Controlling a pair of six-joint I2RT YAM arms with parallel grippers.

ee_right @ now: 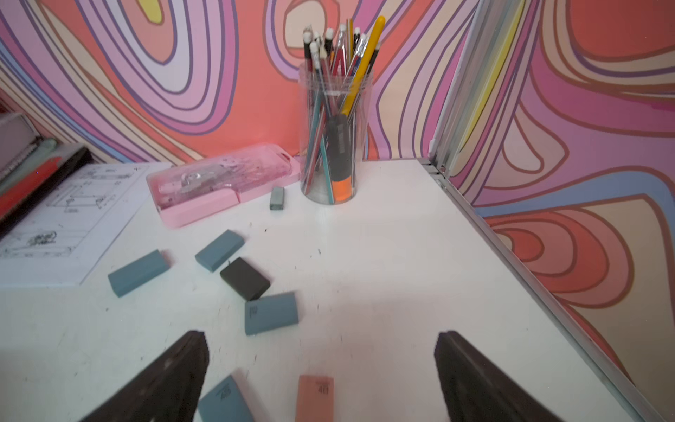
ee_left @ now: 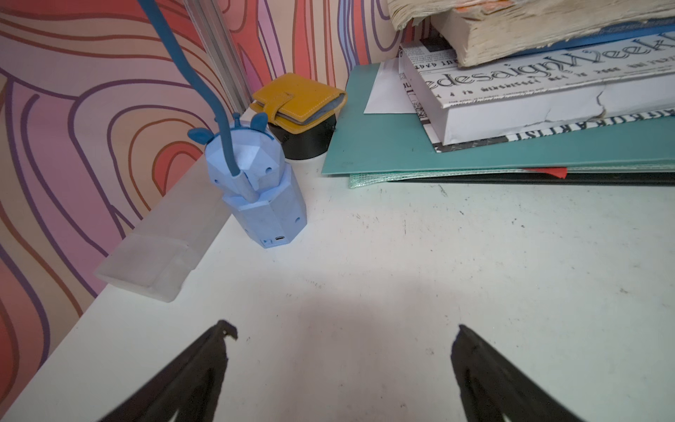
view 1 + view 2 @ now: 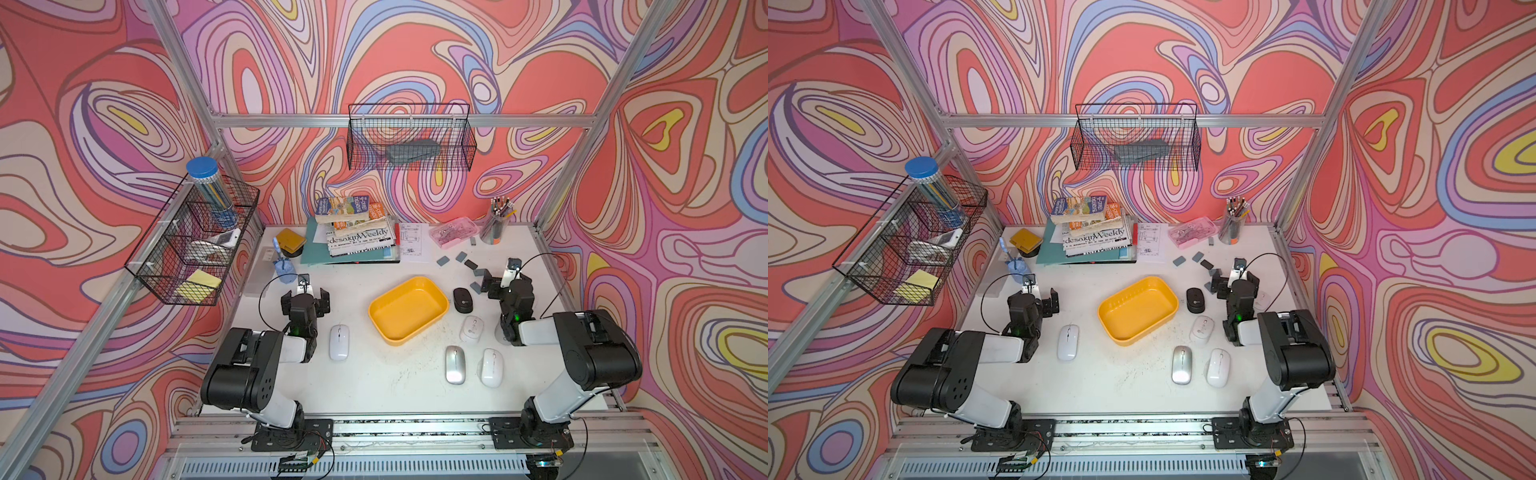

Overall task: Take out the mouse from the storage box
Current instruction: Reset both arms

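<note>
white tabletop walled by swirl-patterned panels | storage box seen empty in both top views | at least six mice lie outside it: black mouse just beside it | left gripper and right gripper spread wide, nothing held | task judged complete; arms best kept clear of the box

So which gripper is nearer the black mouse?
Right. The right gripper hovers open just beside the black mouse; the left gripper, also open, is across the yellow tray.
</note>
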